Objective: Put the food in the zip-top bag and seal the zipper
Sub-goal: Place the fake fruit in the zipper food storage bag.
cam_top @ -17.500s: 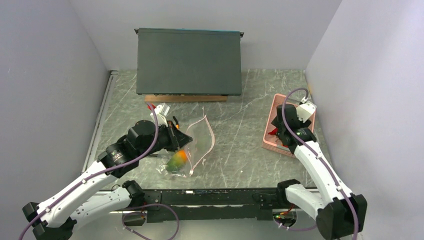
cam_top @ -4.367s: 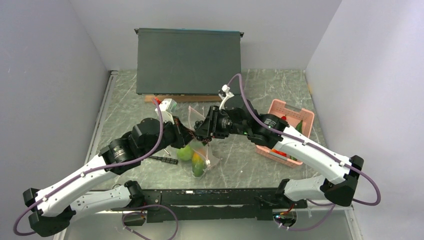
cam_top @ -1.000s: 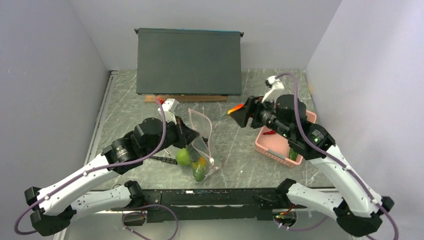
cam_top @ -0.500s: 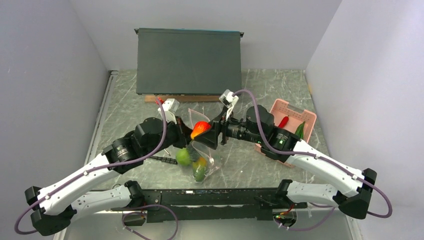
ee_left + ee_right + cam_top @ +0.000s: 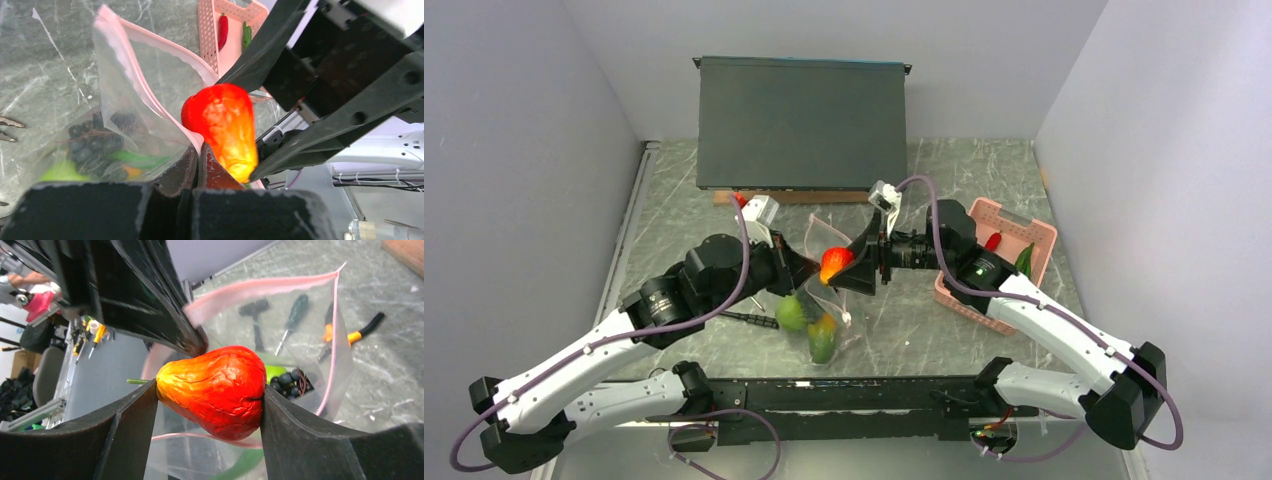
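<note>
The clear zip-top bag lies mid-table with its mouth lifted. My left gripper is shut on the bag's pink zipper strip and holds one lip up. My right gripper is shut on a red-orange toy fruit right at the open mouth. Inside the bag lie a lime-green fruit, an orange-yellow piece, a green piece and dark grapes. A red chili and a green cucumber lie in the pink basket.
A black-handled tool lies left of the bag. Through the bag, the right wrist view shows a green-handled screwdriver and orange-handled pliers. A dark box stands at the back. Grey walls close in both sides.
My right gripper has carried the red-orange fruit from the basket leftward to the bag's mouth. My left gripper keeps holding the bag's lip up.
</note>
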Controlling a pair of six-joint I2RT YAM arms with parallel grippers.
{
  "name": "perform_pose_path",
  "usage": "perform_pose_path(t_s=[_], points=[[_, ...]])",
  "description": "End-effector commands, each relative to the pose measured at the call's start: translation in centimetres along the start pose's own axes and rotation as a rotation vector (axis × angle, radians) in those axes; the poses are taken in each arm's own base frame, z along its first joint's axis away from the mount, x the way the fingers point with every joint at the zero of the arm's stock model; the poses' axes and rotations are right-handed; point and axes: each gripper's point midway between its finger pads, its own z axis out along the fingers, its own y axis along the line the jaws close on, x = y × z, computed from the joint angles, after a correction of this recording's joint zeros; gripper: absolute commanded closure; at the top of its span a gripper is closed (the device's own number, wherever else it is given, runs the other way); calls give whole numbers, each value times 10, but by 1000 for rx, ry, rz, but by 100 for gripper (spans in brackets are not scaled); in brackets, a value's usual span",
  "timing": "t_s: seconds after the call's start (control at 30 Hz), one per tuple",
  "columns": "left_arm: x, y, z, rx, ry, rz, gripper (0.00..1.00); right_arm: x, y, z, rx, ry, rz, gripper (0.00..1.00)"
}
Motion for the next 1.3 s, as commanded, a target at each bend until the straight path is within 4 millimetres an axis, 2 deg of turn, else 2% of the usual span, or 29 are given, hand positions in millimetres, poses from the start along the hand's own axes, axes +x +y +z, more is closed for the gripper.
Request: perform_pose_path(t_s=[0.0,0.13,0.2,0.27,0.57,0.63,0.7,0.9,1.0,1.1,1.2,1.27], points=[[-38,-39,-12,124,-85,13,100,19,-15,-5,75,89,-13,82],[-37,-42,-10,128,-63,15,100,24,-36,-17,270,136,-43,76],[-34,-43,-8,129,-47,19,100,26,-39,-19,359,178,-73,75],[-32,-43,-6,128,-33,21,100,24,-35,-17,401,202,-102,67],[-25,-38,1,113,-19,10,100,-7,-28,-13,493,175,-57,34],[-24,-38,1,114,-19,8,100,-14,-28,-13,509,168,-52,25],[-23,-37,1,110,-18,7,100,-20,-27,-13,516,164,-49,11],[-25,-30,2,84,-38,11,100,-45,-17,-24,560,132,-6,2],[-25,-28,4,77,-42,17,100,-61,-18,-39,626,99,-2,0],[-23,-24,7,57,-39,22,100,-80,-29,-70,776,26,9,0],[-25,-21,8,32,-37,38,100,-87,-58,-114,970,-43,80,1],[-27,-22,8,29,-40,52,100,-81,-92,-158,1126,-89,166,1]])
